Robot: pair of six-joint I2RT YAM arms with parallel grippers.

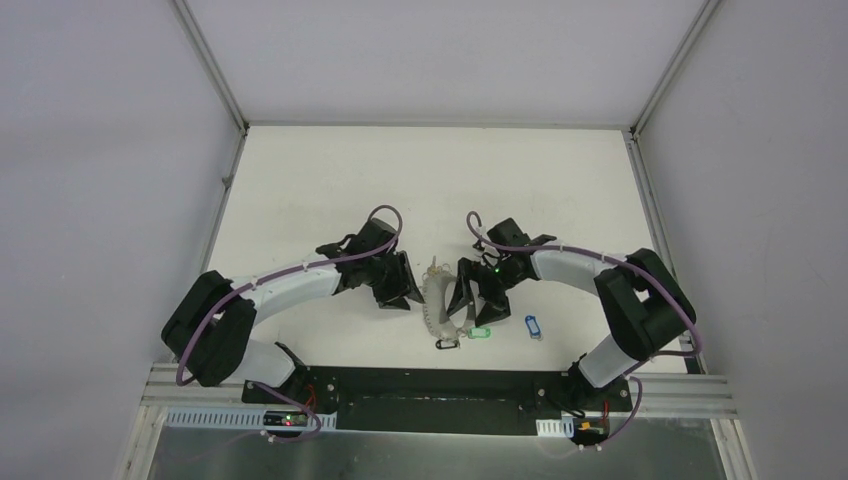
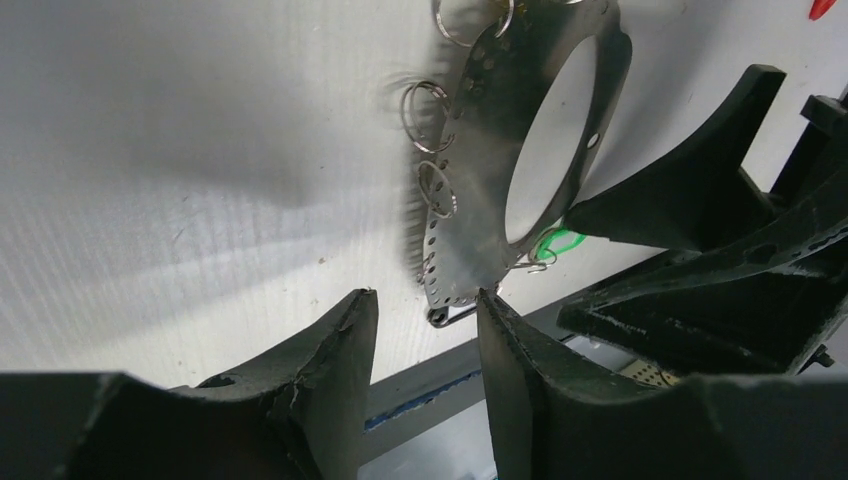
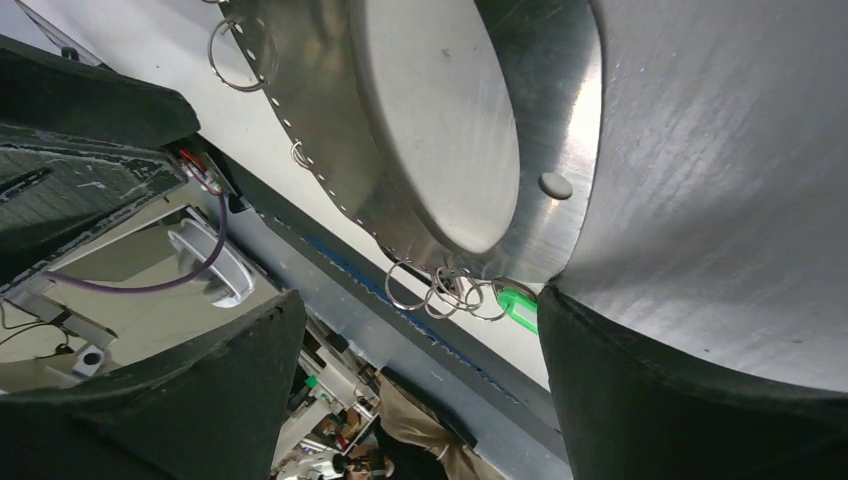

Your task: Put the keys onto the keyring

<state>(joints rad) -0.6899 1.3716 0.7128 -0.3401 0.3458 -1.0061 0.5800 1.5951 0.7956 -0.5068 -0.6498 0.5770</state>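
The keyring (image 1: 434, 303) is a wide flat grey metal hoop with small silver split rings (image 2: 427, 115) along its rim, and it lies on the table between my two grippers. A green-tagged key (image 1: 478, 333) hangs at its near end, and a blue-tagged key (image 1: 532, 327) lies loose to the right. My left gripper (image 2: 425, 298) is closing, its tips just short of the hoop's (image 2: 480, 180) lower end. My right gripper (image 3: 420, 295) is open wide, one finger (image 2: 680, 190) touching the hoop's inner rim beside the green tag (image 3: 520, 306).
A small dark piece (image 1: 445, 344) lies at the hoop's near end, close to the black base rail (image 1: 430, 385). A red tag (image 2: 820, 8) peeks in at the left wrist view's top edge. White walls (image 1: 120, 150) enclose the table.
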